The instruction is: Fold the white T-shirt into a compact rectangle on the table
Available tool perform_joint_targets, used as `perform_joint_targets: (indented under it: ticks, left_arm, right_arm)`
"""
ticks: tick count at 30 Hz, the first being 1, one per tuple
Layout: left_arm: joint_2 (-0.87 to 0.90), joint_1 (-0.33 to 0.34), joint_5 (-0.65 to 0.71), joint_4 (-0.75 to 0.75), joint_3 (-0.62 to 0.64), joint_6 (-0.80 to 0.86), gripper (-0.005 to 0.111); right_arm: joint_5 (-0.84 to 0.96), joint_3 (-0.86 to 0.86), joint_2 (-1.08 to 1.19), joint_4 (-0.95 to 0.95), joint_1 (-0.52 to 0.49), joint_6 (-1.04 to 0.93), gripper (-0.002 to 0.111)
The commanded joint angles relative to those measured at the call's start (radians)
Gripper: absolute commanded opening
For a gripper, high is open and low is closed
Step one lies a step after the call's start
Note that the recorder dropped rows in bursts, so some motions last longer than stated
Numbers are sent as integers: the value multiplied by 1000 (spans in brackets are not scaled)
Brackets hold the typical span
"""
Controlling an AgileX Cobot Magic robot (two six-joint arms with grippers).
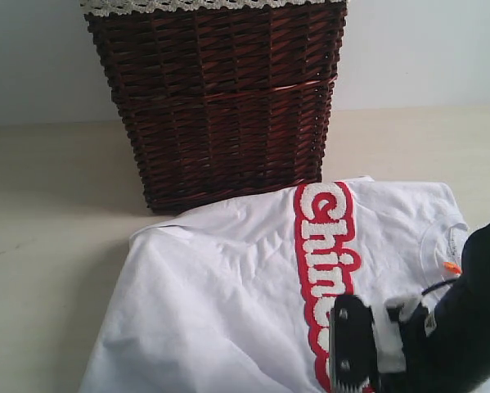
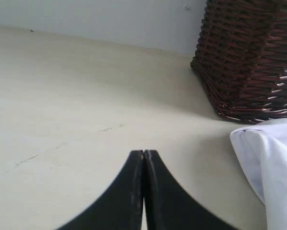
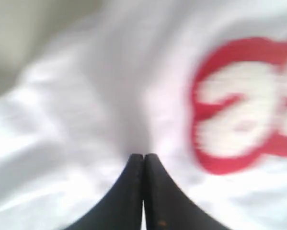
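The white T-shirt [image 1: 228, 286] lies spread on the table [image 1: 48, 205] in front of the basket, its red-outlined lettering [image 1: 322, 262] facing up. My right arm [image 1: 449, 327] hangs over the shirt's lower right part. In the blurred right wrist view, the right gripper [image 3: 143, 155] is shut just above the white cloth [image 3: 76, 120], beside a red-edged letter [image 3: 239, 105]; no cloth shows between its fingers. My left gripper [image 2: 143, 152] is shut over the bare table [image 2: 62, 105], with nothing in it. The shirt's edge [image 2: 270, 167] lies off to one side of it.
A dark brown wicker basket [image 1: 220, 98] with a lace-trimmed lining [image 1: 195, 6] stands right behind the shirt, touching its far edge. It also shows in the left wrist view as the basket [image 2: 251, 57]. A pale wall [image 1: 32, 57] closes the table's back.
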Motion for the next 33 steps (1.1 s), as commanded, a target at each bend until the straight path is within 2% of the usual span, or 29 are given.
perform_joint_targets:
  ticks: [1, 3, 6, 9, 12, 19, 23, 27, 29, 31, 33]
  left_arm:
    - [-6, -1, -4, -2, 3, -1, 2]
    - [-6, -1, -4, -2, 3, -1, 2]
    - [-6, -1, -4, -2, 3, -1, 2]
    - [-6, -1, -4, -2, 3, -1, 2]
    - [-6, -1, -4, -2, 3, -1, 2]
    - [-6, -1, -4, -2, 3, -1, 2]
    - [-6, -1, -4, -2, 3, -1, 2]
    - [-6, -1, -4, -2, 3, -1, 2]
    - [-6, -1, -4, -2, 3, -1, 2]
    - [-6, -1, -4, -2, 3, -1, 2]
    - [-6, -1, -4, -2, 3, -1, 2]
  right_arm:
    - [-338, 1, 37, -204, -96, 298, 0]
    - [-286, 1, 113, -226, -107, 284, 0]
    - [-26, 1, 216, -226, -104, 149, 0]
    - [258, 1, 204, -224, -104, 7, 0]
    - [322, 1, 151, -199, -104, -67, 0]
    - [146, 1, 49, -172, -104, -37, 2]
    - [79, 1, -43, -172, -104, -35, 21]
    - [-28, 1, -160, -177, -104, -30, 49]
    - [-147, 1, -206, -177, -120, 6, 54]
    - [-362, -4, -232, -178, -168, 90, 54]
    - [-517, -41, -212, -175, -258, 207, 54]
